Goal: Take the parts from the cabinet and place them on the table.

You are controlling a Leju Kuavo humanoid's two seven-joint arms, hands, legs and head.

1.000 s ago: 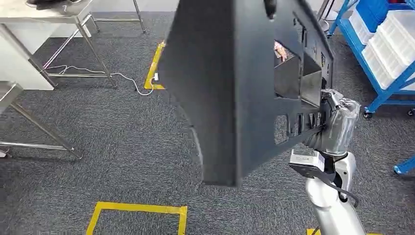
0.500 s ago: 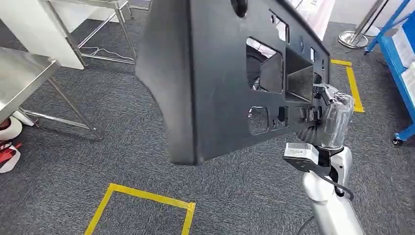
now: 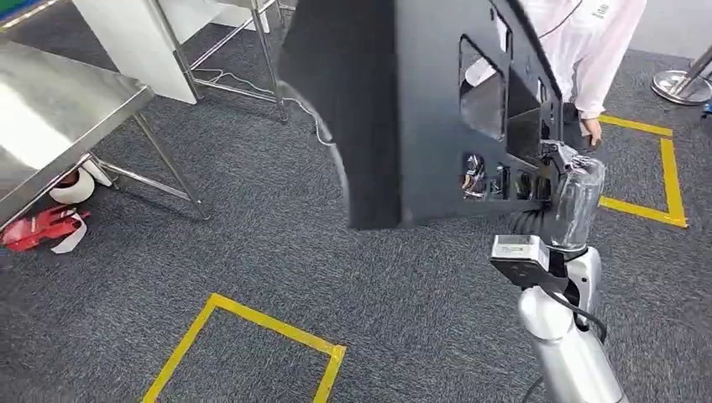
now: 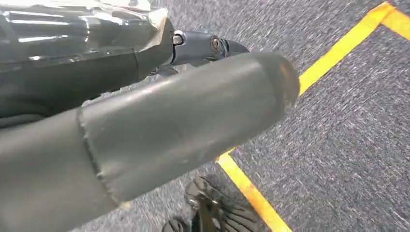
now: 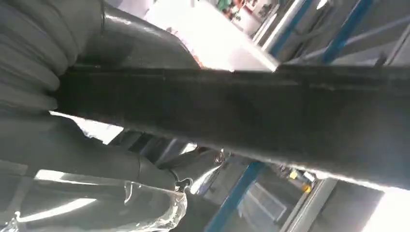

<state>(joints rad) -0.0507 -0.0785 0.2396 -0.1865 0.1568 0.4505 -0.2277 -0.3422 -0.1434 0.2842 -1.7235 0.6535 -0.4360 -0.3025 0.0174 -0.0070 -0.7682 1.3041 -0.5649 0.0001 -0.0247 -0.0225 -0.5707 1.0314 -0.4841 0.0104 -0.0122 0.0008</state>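
At the far left of the head view we see a steel table (image 3: 50, 126), its bare shiny top angled across the corner, with a roll of tape and some red scraps (image 3: 38, 228) on the carpet beneath it. A yellow taped square (image 3: 252, 327) marks the grey carpet nearer to us.

Moving to the middle, a large black plastic panel (image 3: 420, 109) is carried high in front of our chest, standing on edge, its long axis running away from us and its cut-out windows facing right. Behind it stands a person in a white coat (image 3: 588, 50).

At the right, our right hand (image 3: 561, 195) grips the panel's far right end, low down; in the right wrist view the fingers (image 5: 29, 53) wrap over the dark rim, closed firmly on it.

Our left hand (image 4: 159, 121) hangs over carpet and yellow tape, holding nothing that we can see; whether its fingers are spread or curled we cannot tell.

We judge that the table lies well to the left of the held panel, across the body from the carrying hand, so the panel must swing left to reach it.
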